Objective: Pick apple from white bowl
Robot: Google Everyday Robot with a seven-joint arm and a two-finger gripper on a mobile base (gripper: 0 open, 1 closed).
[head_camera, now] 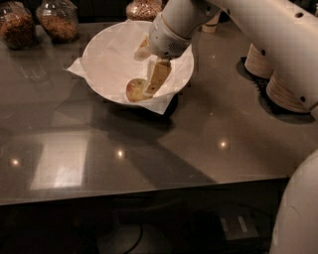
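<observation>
The white bowl (107, 54), wide and lined with crinkled white paper that sticks out past its rim, stands on the dark counter at the upper middle of the camera view. The apple (134, 91), small and yellow-green with a reddish blush, lies inside it near the front rim. My gripper (147, 89) reaches down into the bowl from the upper right. It is right against the apple's right side. The white arm covers the bowl's far right part.
Three glass jars of brown food stand along the back: two at the far left (16, 26) (57, 20) and one behind the bowl (144, 7). Stacks of small paper bowls (285, 92) stand at the right. The counter's front edge (149, 191) runs across below.
</observation>
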